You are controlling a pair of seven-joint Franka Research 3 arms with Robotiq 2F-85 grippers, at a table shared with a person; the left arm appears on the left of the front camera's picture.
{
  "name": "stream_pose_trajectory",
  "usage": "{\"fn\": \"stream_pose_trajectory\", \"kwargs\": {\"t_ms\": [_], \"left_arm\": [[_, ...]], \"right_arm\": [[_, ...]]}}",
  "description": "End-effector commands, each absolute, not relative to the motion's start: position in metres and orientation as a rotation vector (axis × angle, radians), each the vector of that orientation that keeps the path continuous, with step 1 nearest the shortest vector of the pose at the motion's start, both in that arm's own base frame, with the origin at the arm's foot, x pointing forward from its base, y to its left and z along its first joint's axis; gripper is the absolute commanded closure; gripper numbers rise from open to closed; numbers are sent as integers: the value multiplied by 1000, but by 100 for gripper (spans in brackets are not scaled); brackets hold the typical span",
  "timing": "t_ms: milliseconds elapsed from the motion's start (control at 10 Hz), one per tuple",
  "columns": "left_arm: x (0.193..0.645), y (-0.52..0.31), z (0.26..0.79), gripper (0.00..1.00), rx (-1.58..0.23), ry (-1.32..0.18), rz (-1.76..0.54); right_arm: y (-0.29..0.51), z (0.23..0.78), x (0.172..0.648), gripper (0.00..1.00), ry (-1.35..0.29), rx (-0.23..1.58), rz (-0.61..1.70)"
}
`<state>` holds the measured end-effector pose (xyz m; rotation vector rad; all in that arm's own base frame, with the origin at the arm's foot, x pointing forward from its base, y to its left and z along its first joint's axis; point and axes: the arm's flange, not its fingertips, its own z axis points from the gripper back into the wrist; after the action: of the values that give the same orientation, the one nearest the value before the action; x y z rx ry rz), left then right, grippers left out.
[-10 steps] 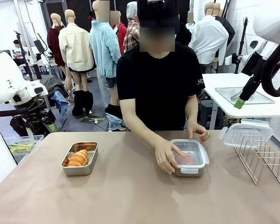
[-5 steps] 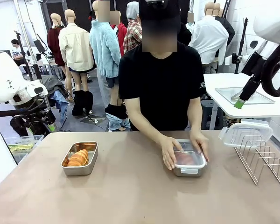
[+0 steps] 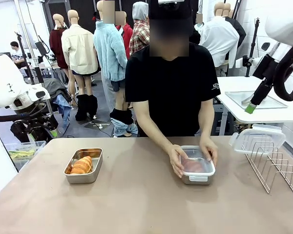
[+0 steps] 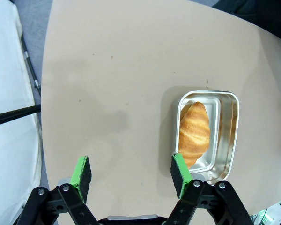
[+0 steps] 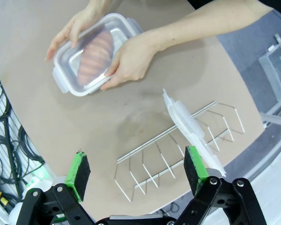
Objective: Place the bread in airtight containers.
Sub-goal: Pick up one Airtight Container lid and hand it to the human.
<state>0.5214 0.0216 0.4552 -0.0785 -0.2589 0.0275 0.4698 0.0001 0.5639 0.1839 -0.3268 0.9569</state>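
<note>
1. Left claw (image 4: pixel 131 171): jaws wide, nothing held. It hangs over the near part of the table (image 3: pixel 136 204), one green pad (image 4: pixel 180 168) lined up with the end of the open tin (image 4: pixel 234 136). You can read this as a waiting pose above the tin that has no lid yet.
2. Right claw (image 5: pixel 136 168): jaws wide, nothing held, high above the wire rack (image 5: pixel 178 154). It is probably parked there for the spare lid (image 5: pixel 192 126), which leans in the rack slots so that an edge stands free to grip.
3. Open tin: one croissant (image 3: pixel 81 165) lies lengthwise inside, loaded but unsealed.
4. Lidded tin (image 3: pixel 199 176): a second croissant (image 5: pixel 93 56) shows through the clear lid (image 5: pixel 68 70). It sits mid-table, well apart from item 3.
5. The person's hands (image 3: pixel 176 162): one at each long side of the lidded tin, fingers over the lid's edges, seemingly pressing the clips down while steadying the tin.

Changes against a second ago: then one hand lay flat on top of the lid and the other was off behind the tin. Now both clamp its sides. Both tins, the spare lid, the rack and both claws sit as they did.
</note>
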Motion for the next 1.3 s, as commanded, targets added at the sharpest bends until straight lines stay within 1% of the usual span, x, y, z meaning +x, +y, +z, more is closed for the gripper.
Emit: {"fn": "stream_pose_trajectory", "kwargs": {"t_ms": [0,1200], "left_arm": [[521,22,457,12,-77,-263,29],[521,22,457,12,-77,-263,29]], "right_arm": [[0,565,470,0,-327,177,955],[0,565,470,0,-327,177,955]]}}
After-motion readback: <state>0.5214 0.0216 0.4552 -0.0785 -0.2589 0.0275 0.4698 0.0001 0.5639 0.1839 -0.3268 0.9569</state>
